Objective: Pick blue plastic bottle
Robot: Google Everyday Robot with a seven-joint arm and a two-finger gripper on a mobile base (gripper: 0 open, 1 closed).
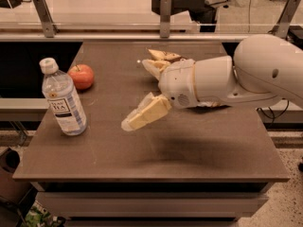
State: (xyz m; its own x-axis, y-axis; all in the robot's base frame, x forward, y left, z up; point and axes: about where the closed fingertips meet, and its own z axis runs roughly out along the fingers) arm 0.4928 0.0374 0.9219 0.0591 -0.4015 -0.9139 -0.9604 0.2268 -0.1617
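The tool (pixel 129 124) hovers above the surface (pixel 199 150). The blue plastic bottle (pixel 64 104) stands upright beyond the tool's tip, not touching. The tool is apart.

The blue plastic bottle (pixel 63 100) is clear with a faint bluish tint. It has a white screw cap and a white label with dark text around its middle. It stands upright on its base with the cap on, leaning slightly in the camera view. The gripper (pixel 130 124) hangs to the bottle's right in the camera view, pointing toward it. Bottle and gripper are apart, with no contact between them. The bottle's lower body is level with the gripper tip.
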